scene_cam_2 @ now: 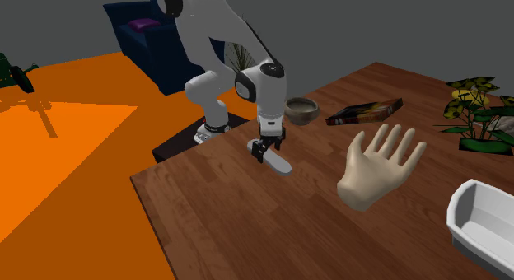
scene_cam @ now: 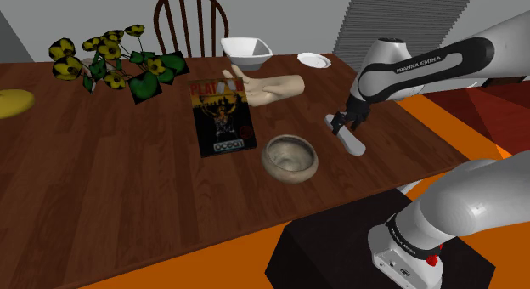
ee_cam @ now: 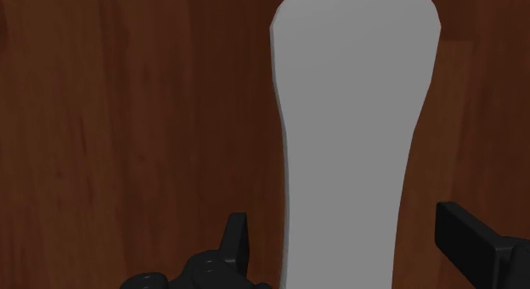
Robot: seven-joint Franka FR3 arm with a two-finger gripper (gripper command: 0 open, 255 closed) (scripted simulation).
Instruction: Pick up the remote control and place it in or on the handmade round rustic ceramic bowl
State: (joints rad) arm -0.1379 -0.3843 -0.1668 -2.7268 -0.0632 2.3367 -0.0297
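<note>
Yellow object (scene_cam: 13, 102): lies at the shoulder view's left edge, cut off by the frame, on the dark wooden tabletop (scene_cam: 102, 194).
Plant (scene_cam: 110, 62): green leaves and yellow blooms, near the tabletop's far edge.
Open wood: a wide bare stretch runs from below the plant to the near edge.
Chair (scene_cam: 191, 19): wooden, round-backed, just behind the far edge.
Box (scene_cam: 222, 116): flat with a printed cover, lying mid-tabletop.
White dish (scene_cam: 246, 51): square-sided, close to the far edge.
Model hand (scene_cam: 263, 85): beige, between the white dish and the box.
Ceramic bowl (scene_cam: 290, 157): tan and round, opening upward, just beside the box's near corner and close to the near edge.
Plate (scene_cam: 313, 60): small and white, by the far corner on the right.
Remote (scene_cam: 352, 143): pale grey and long, flat on the wood to the right of the ceramic bowl. It is apart from the bowl with bare wood between, and the tabletop's right edge is near on its other side.
Tool (scene_cam: 348, 121): open and low over 1 end part of the remote. In the wrist view its 2 fingers (ee_cam: 239, 245) stand on either side of the grey body, with wood showing in each gap, so neither touches it.
Stand (scene_cam: 340, 253): a dark box off the near edge, at the lower right.
Floor (scene_cam: 476, 130): orange, beyond the right edge.
</note>
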